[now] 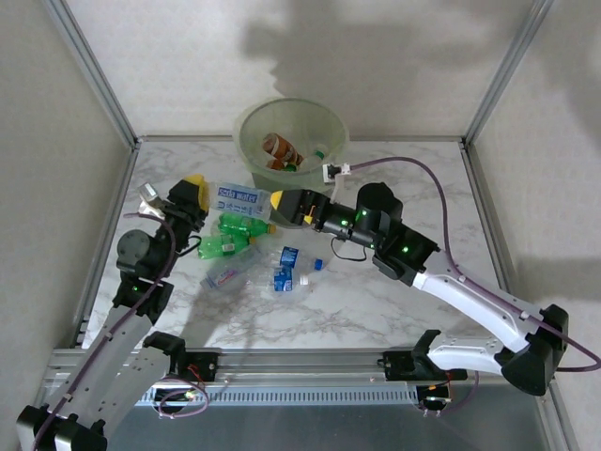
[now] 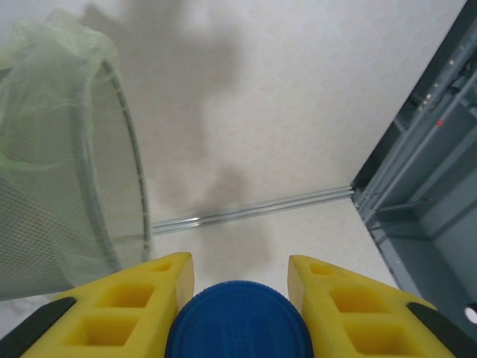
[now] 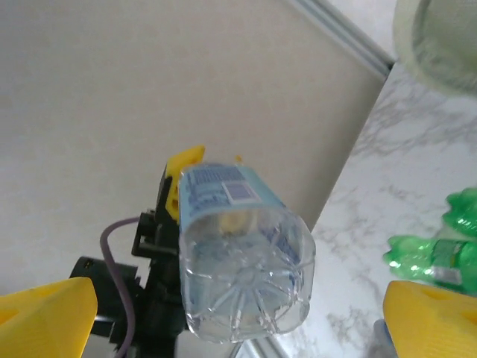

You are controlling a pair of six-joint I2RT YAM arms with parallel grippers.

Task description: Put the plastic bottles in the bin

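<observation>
Left gripper (image 2: 240, 262) clamps the blue-labelled clear bottle (image 1: 239, 197) by its cap while right gripper (image 1: 280, 201) gapes wide at its base. Handover likely: right must close, then carry to the bin (image 1: 242, 141).

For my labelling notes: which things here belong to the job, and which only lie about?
Job: clear bottle held by left end effector, green bottles, crushed clear bottle, bin.
Lying about: small blue pieces, white plug.
</observation>
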